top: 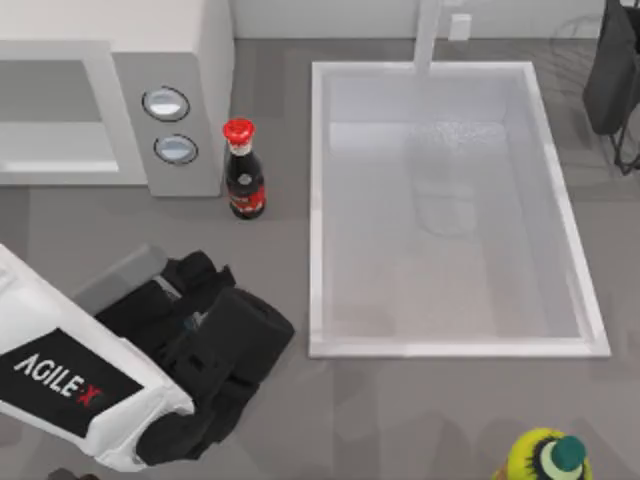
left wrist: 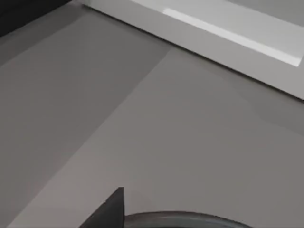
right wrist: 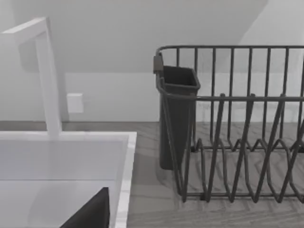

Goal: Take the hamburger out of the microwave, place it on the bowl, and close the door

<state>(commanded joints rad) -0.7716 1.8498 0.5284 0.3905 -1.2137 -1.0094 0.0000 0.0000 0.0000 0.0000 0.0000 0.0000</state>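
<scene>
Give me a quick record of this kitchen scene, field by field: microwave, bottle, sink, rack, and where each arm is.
microwave: top view's upper left, two round dials facing the counter
soy-sauce bottle: upright, red cap, just right of the dial panel
sink: white basin at centre right, faucet at its far edge
dish rack: dark wire, beside the sink, with a dark cup holder
yellow bottle: lower right edge
left arm: over the counter at lower left, in front of the microwave
right arm: out of the top view
</scene>
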